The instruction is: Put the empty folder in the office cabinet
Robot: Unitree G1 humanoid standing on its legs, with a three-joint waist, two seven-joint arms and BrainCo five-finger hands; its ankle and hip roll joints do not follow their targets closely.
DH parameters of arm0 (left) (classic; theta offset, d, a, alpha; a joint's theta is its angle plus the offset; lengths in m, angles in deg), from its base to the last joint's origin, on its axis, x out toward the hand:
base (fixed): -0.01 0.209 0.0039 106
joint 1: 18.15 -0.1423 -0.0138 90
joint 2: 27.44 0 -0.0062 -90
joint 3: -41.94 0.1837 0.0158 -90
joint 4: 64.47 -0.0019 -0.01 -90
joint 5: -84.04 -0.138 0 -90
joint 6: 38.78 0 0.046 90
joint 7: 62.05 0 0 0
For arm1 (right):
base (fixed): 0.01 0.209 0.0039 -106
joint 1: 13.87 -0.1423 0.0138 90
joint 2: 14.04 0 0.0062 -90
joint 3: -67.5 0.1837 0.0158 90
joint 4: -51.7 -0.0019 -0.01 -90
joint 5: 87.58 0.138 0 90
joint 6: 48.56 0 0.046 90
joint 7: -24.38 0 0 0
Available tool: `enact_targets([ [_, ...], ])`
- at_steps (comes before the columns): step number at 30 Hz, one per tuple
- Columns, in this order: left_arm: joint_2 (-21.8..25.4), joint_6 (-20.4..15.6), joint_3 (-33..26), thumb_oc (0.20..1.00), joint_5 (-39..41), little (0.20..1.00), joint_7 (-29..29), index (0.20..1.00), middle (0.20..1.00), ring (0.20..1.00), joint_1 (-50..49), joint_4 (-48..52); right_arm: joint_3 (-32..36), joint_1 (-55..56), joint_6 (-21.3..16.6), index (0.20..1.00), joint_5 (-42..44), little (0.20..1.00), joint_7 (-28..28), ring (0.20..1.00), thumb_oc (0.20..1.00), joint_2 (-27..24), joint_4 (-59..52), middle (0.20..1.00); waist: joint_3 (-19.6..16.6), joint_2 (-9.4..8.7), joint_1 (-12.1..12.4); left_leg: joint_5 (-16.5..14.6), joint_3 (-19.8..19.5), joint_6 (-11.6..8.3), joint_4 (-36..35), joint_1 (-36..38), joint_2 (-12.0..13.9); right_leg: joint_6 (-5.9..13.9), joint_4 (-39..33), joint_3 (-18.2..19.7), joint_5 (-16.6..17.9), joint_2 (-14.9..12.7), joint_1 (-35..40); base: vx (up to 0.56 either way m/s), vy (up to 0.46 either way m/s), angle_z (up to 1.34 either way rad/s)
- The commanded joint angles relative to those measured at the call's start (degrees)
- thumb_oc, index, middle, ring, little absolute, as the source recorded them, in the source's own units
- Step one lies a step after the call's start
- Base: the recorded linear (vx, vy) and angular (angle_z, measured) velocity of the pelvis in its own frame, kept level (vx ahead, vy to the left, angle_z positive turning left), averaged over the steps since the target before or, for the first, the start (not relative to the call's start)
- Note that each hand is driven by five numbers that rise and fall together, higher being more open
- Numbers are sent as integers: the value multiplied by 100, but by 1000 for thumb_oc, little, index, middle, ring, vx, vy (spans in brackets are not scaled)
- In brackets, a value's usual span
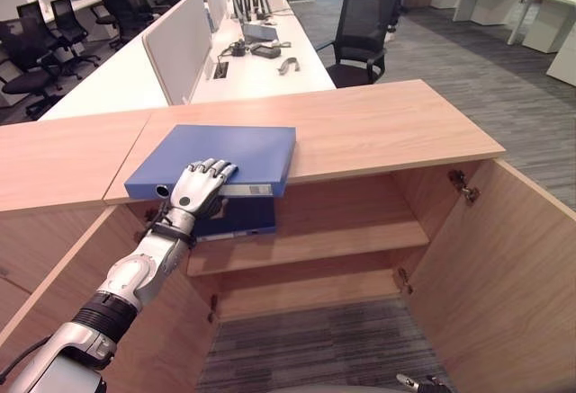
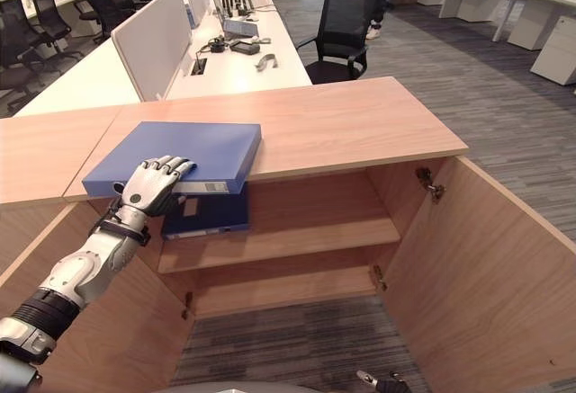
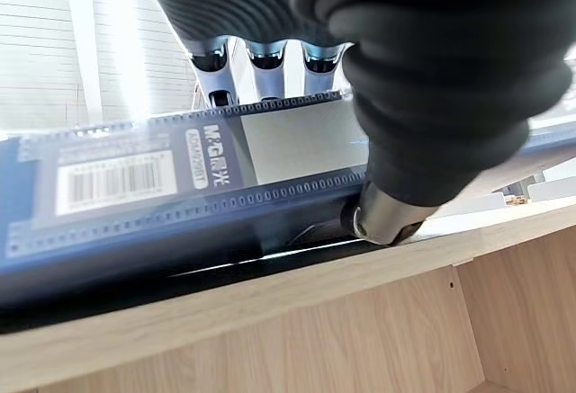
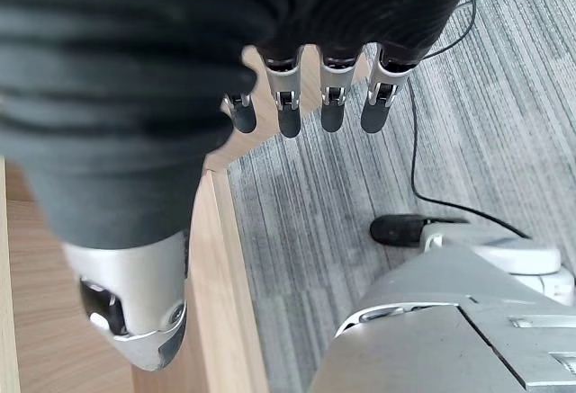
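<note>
The left arm reaches forward, its hand [image 1: 200,188] curled over the folder's [image 1: 225,155] near edge, thumb beneath. The right hand [image 4: 310,96] hangs low, fingers straight and relaxed.

A folder [image 1: 216,155] lies on the left part of the cabinet [image 1: 378,128] top, its near edge overhanging the open front. The left hand [image 1: 198,191] grips that overhanging edge, fingers over the top. Just below, a second folder [image 1: 236,218] rests on the upper shelf [image 1: 342,238] inside, at its left end. The right-hand door [image 1: 504,267] stands open. Behind the cabinet runs a long desk [image 1: 261,74], an office chair [image 1: 360,38] at its right.
</note>
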Motion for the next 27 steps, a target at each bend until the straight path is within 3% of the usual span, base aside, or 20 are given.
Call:
enact_targets([
  [1,145,53,-390,200,258,200,-6,200,200,200,623,-90,102,-498,-128,1000,144,1000,-72,1000,1000,-33,259,1000,303,46,40,-588,-197,-62,72,132,52,131,45,-146,-543,157,138,0,0,0],
  [14,457,-89,-1535,200,1120,200,408,200,200,200,979,1308,22,-558,-106,1000,257,1000,6,1000,1000,81,303,1000,249,49,147,-563,-301,-70,72,113,35,103,46,-193,-563,151,202,0,-6,3],
  [23,244,-470,-2385,200,2205,200,616,200,200,200,946,2297,-52,-599,-115,1000,311,1000,76,1000,1000,164,340,1000,212,71,236,-546,-378,-71,72,107,19,79,48,-251,-584,158,224,2,-5,2],
  [27,-117,-874,-2694,200,3240,200,440,200,200,200,792,2755,-86,-604,-90,1000,292,1000,146,1000,1000,172,338,1000,207,60,270,-540,-414,-68,72,106,21,56,55,-253,-593,164,234,1,-14,7],
])
